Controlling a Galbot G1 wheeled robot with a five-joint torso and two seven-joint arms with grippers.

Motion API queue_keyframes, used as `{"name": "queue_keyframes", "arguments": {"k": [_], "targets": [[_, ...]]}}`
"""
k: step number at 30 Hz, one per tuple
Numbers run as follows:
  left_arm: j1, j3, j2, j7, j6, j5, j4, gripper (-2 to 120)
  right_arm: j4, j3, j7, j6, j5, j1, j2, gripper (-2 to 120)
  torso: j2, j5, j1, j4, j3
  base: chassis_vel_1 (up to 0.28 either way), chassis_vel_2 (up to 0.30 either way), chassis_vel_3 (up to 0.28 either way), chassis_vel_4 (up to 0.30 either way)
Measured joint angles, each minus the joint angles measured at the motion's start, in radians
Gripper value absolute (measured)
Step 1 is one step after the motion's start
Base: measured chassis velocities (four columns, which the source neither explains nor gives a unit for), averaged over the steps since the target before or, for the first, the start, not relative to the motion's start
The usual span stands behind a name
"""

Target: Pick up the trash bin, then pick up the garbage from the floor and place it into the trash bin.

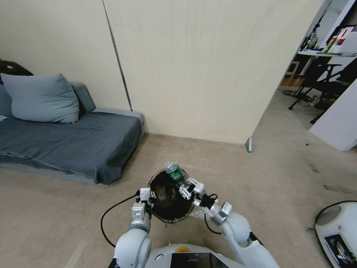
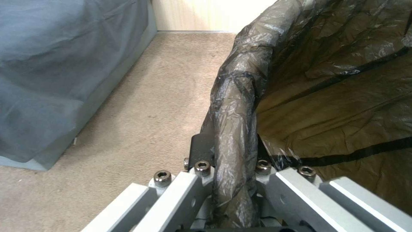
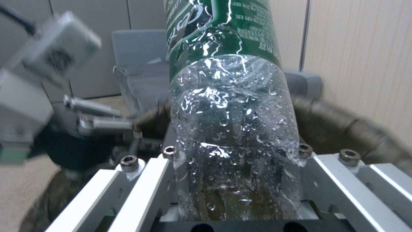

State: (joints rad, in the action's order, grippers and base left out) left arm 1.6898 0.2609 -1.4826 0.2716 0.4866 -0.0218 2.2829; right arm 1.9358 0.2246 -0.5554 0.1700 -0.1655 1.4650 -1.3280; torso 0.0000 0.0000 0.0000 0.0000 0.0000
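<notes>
Left gripper (image 2: 234, 180) clamped on bag-lined rim of trash bin (image 1: 168, 201), carried above floor; right gripper (image 1: 186, 185) closed around clear green-labelled bottle (image 1: 174, 171), over bin mouth; bottle judged light, thin-walled, wet, slippery — mid-body hold advised.

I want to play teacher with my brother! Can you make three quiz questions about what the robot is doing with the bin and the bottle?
1. True or false: the left gripper clamps the rim of the trash bin.
2. What is the right gripper holding? A) a red packet B) a clear plastic bottle with a green label C) a pillow
3. Fill in: the bottle is held above the far edge of the bin's ____.

Key: 1. True; its fingers pinch the bag-covered rim. 2. B. 3. Opening; the dark bag lines it.
</notes>
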Motion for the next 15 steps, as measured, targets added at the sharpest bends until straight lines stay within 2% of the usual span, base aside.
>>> {"name": "queue_keyframes", "arguments": {"k": [5,15], "targets": [[0.006,-0.020,-0.001,0.003,-0.008,-0.013,-0.004,1,-0.059,-0.011,0.002,0.012,0.009,-0.027,-0.005,25,0.000,0.0000,0.000,0.0000,0.000,0.000,0.000,0.000,0.000],[0.008,-0.032,-0.005,0.002,-0.013,-0.023,-0.013,1,-0.087,-0.019,0.009,0.013,0.013,-0.052,0.004,25,0.000,0.0000,0.000,0.0000,0.000,0.000,0.000,0.000,0.000]]}}
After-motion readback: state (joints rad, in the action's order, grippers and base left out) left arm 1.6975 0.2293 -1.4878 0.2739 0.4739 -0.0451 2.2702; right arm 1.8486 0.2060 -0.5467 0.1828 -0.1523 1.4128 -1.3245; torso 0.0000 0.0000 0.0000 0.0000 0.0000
